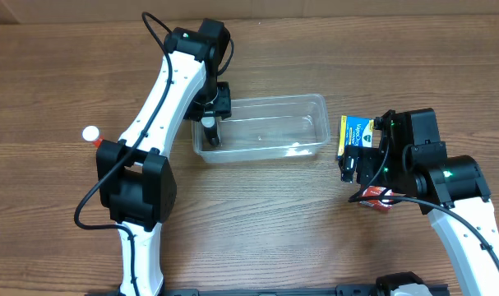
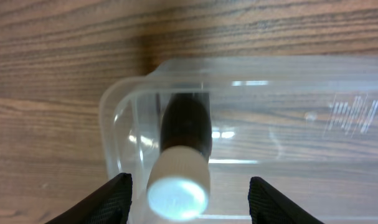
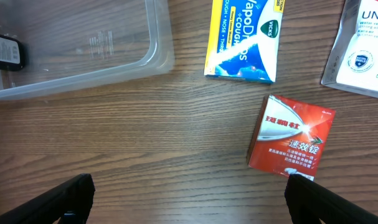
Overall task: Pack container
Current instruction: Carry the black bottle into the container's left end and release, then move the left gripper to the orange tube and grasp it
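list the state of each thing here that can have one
tub, open, no lid, one bottle inside
bottle, capped, at the tub's end, not gripped
yellow box, closed, flat on the table, outside the tub
red box, closed, flat on the table
left hand, open, fingers either side of the bottle
right hand, open, empty

A brown wood-grain table [image 1: 257,222] fills every view under even, soft light.

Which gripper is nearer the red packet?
Right. The right gripper hangs high over the table, right beside the red packet. The left gripper is far off, over the far end of the container.
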